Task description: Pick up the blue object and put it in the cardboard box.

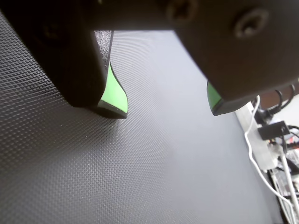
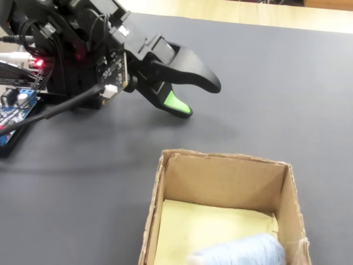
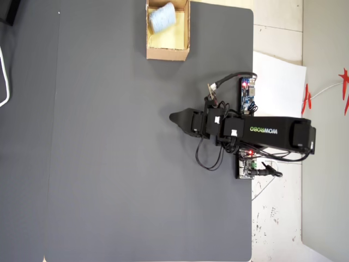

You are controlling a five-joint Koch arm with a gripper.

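The blue object point(image 3: 161, 19) is already lying inside the box point(image 3: 168, 53), well away from the gripper point(image 2: 198, 99). The gripper is hanging over bare mat point(image 1: 154, 154) with its jaws apart and nothing between them. By the look of it, the task is done.

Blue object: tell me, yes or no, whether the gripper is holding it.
No. The blue object lies inside the box, while the gripper hangs open and empty over the mat.
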